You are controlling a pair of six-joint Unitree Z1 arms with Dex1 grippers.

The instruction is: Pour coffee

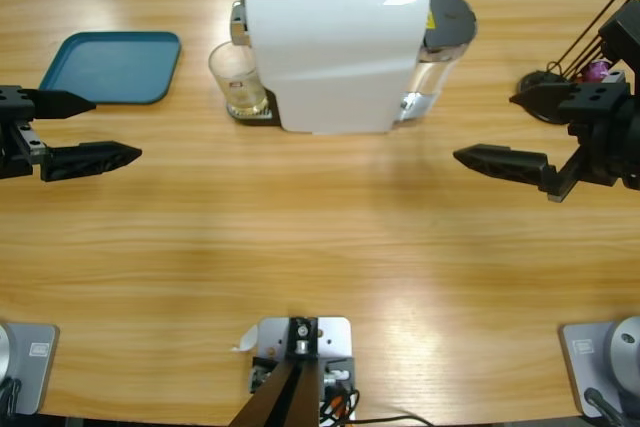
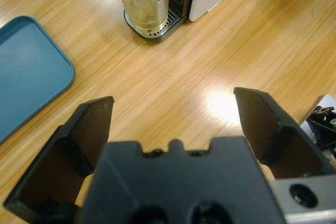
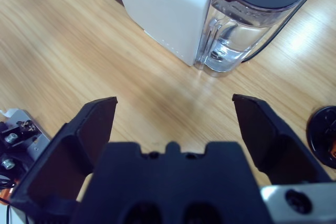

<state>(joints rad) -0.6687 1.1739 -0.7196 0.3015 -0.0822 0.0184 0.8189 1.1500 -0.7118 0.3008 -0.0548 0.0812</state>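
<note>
Left gripper (image 1: 100, 132) at the table's left edge, jaws spread wide, holding nothing, hovering over bare wooden table (image 1: 320, 247) just near of the teal tray (image 1: 110, 67). Seen along its jaws in the left wrist view: the tray off to one side, and ahead, well apart, a clear drinking glass (image 2: 144, 1) standing upright on the drip grate (image 2: 157, 29) of the white coffee machine (image 1: 335, 47).

Right gripper (image 1: 500, 132) at the right edge, jaws likewise apart and empty, aimed toward the machine's right side but well clear of it. In the right wrist view: the clear water tank (image 3: 247, 30) with its dark lid, touching the machine's white body, some water inside. Beyond that gripper, at the far right, a black wire capsule stand (image 1: 585, 62) with a purple capsule in it.

Coffee (image 2: 146, 20): a shallow pale amber layer in the bottom of the glass, under the spout at the machine's left end. Judged from that, brewing appears done or nearly so, though only a small amount is in the glass. Left to do, apparently: reaching in with the left gripper, closing on the glass, lifting it off the grate and pouring or setting it down, perhaps on the tray. No grasp begun; neither gripper touching anything.
</note>
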